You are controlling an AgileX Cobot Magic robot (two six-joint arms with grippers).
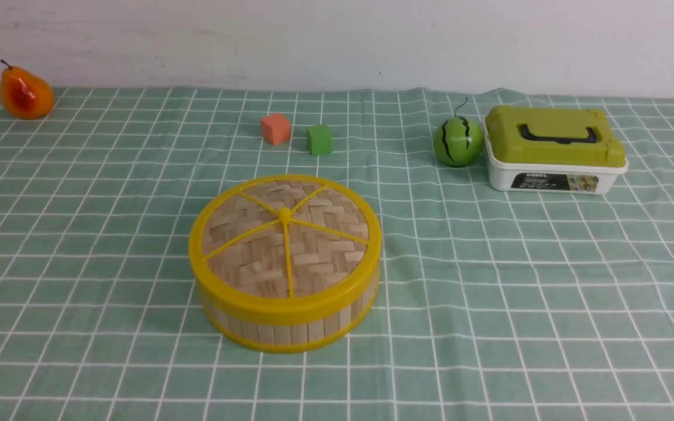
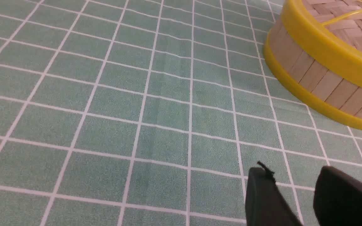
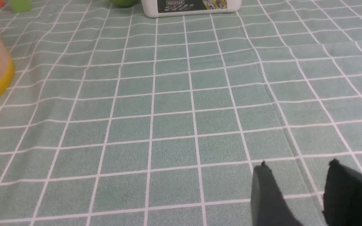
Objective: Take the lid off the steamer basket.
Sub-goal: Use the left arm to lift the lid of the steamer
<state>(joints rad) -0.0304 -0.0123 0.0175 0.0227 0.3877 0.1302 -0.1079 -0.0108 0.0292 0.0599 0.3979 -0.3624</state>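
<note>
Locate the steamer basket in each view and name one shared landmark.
Front view: steamer basket near the centre, slightly left of middle.
Left wrist view: steamer basket cut off at the picture's upper right corner.
Right wrist view: a sliver of it at the picture's left edge.
Shared landmark: green checked tablecloth.

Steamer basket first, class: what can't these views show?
Inside the steamer basket: front view, lid covers it.
Label of the white box: too small in front view, edge-cut in right wrist view.
Arms behind the left gripper and right gripper: outside every view.
</note>
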